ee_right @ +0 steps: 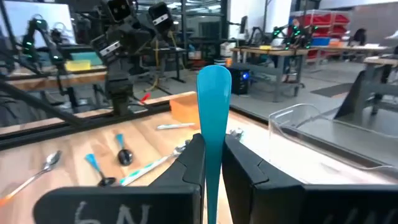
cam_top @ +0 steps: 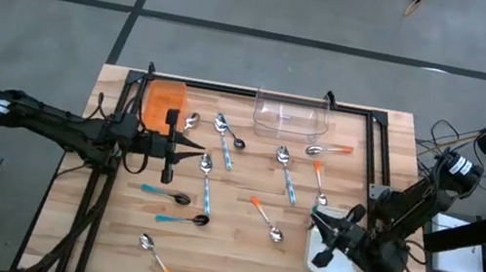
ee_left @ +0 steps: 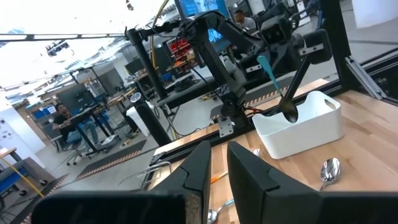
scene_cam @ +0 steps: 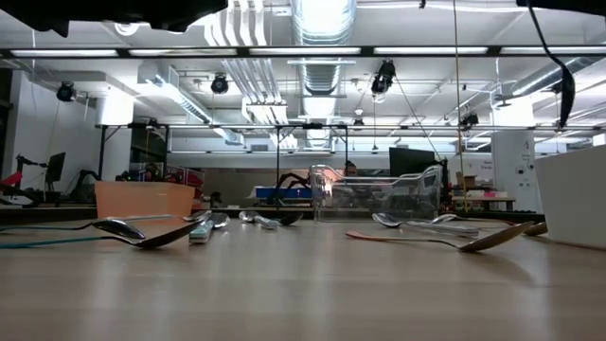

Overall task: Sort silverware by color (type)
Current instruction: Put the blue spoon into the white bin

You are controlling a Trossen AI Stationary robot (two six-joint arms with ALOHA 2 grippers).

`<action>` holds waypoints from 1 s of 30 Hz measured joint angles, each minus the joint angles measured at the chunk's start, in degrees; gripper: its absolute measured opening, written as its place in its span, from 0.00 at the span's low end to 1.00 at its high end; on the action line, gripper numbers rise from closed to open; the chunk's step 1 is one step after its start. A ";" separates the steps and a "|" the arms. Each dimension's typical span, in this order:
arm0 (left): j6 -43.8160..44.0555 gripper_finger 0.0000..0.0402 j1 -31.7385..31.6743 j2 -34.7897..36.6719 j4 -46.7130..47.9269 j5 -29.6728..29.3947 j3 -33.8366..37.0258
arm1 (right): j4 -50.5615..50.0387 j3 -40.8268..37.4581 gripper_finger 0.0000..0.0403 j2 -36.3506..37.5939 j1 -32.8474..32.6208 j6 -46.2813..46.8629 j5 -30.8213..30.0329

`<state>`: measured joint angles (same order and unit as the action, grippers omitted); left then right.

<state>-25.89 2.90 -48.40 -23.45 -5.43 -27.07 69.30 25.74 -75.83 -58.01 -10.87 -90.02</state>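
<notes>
Our right claw clenched a teal spoon upright over the white tray at the tabletop's right edge, apparently to drop it there. Our left claw, clenched on nothing, waited beside the orange tray. Loose spoons littered the middle, none obstructing.

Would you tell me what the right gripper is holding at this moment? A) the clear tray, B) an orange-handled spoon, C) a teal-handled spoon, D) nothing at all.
C: in the right wrist view the right gripper is shut on a teal-handled spoon, its handle sticking up between the fingers, and the left wrist view shows that spoon's bowl hanging over the white tray.
</notes>
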 joint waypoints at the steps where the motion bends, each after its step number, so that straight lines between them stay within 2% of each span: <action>1: 0.00 0.09 0.00 0.00 -0.10 0.00 0.00 | 0.16 -0.12 0.06 0.43 -0.27 -0.13 0.02; 10: 0.29 0.09 0.00 0.00 -0.41 0.00 0.00 | 0.20 0.17 0.06 6.70 -6.42 -11.11 -0.01; 15: 2.23 0.09 -0.01 0.00 -1.50 0.00 0.00 | 0.00 -2.21 0.06 7.08 -7.16 -13.08 -0.02; 21: 7.20 0.09 0.00 0.00 -1.72 0.00 0.00 | -0.04 -7.72 0.06 6.75 -10.43 -9.98 0.03; 30: 10.58 0.09 0.00 0.00 -4.88 0.00 0.00 | -3.79 -14.79 0.07 6.27 -10.88 5.10 0.16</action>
<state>-15.31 2.90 -48.40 -28.32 -5.43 -27.07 65.51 10.95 -69.56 -68.88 -5.77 -89.86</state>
